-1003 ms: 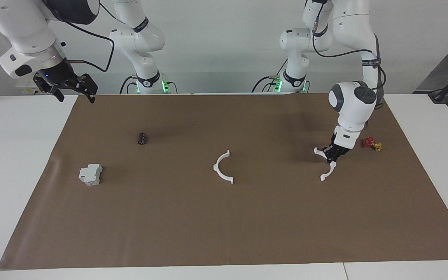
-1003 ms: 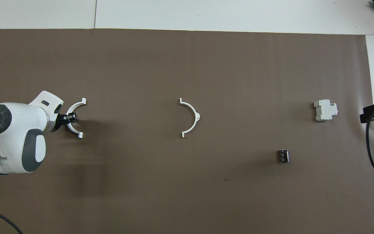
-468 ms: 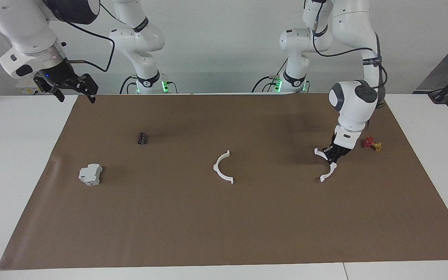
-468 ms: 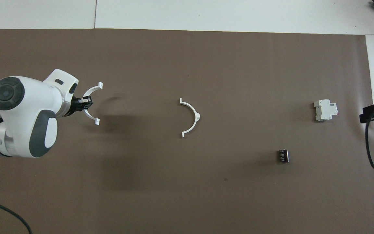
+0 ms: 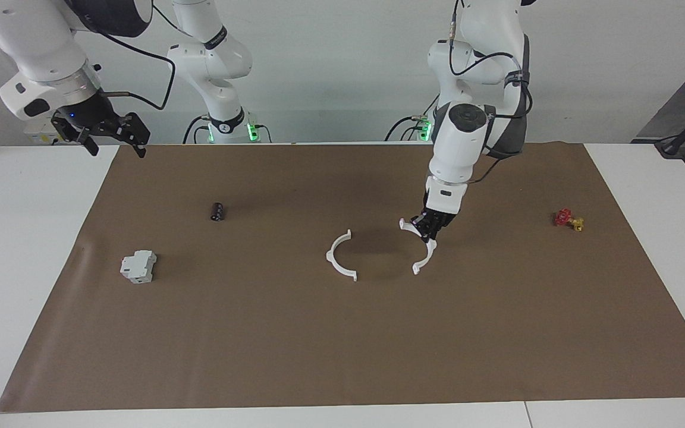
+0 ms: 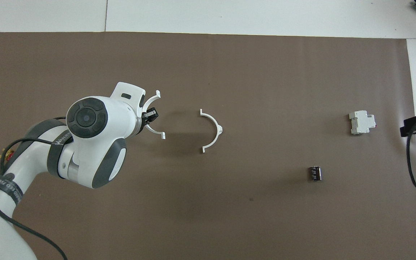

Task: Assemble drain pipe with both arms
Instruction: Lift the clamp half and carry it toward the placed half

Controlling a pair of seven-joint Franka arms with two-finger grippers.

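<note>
Facing view shows the change: the left gripper (image 5: 430, 229), clamped on one thin white plastic half-ring (image 5: 418, 248), has carried it from near the small red and yellow object (image 5: 568, 220) toward the table's middle. It now hangs over the brown paper mat (image 5: 342, 333), just beside the second white half-ring (image 5: 340, 255), which lies flat there; their open sides face each other, so joining seems close. The right gripper (image 5: 110, 135) waits with fingers apart at its end. Count: two half-rings, one grey-white boxy block (image 5: 138, 266), one small black cylinder (image 5: 217, 211).
</note>
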